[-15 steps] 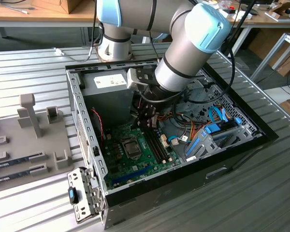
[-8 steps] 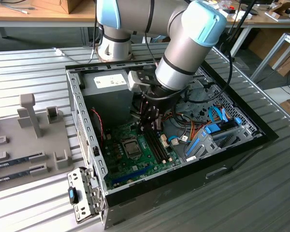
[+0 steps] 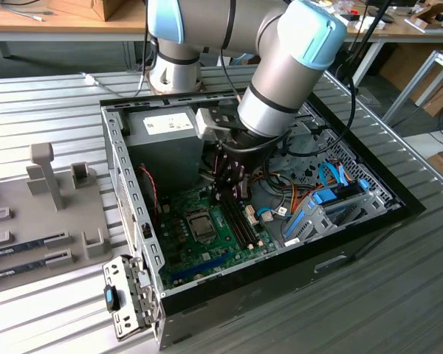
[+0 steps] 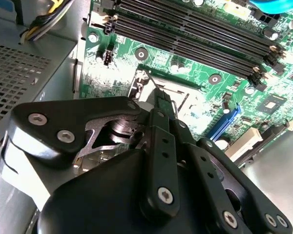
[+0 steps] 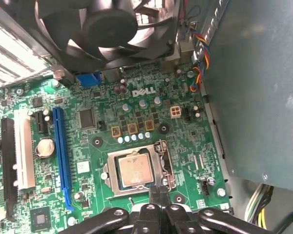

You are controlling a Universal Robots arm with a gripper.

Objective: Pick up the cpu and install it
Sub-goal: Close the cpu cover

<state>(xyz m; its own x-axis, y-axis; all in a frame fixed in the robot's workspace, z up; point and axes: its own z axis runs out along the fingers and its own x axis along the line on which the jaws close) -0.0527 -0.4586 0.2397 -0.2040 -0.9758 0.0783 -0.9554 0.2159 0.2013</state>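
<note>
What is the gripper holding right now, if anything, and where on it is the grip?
Nothing is held. The gripper has its fingertips together with nothing between them, just beside the cpu, which already sits in the motherboard socket.

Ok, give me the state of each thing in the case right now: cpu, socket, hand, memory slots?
cpu: lying flat in the socket, not held.
socket: frame around the cpu.
hand: shut, empty, fingertips at the socket's edge.
memory slots: empty.
</note>
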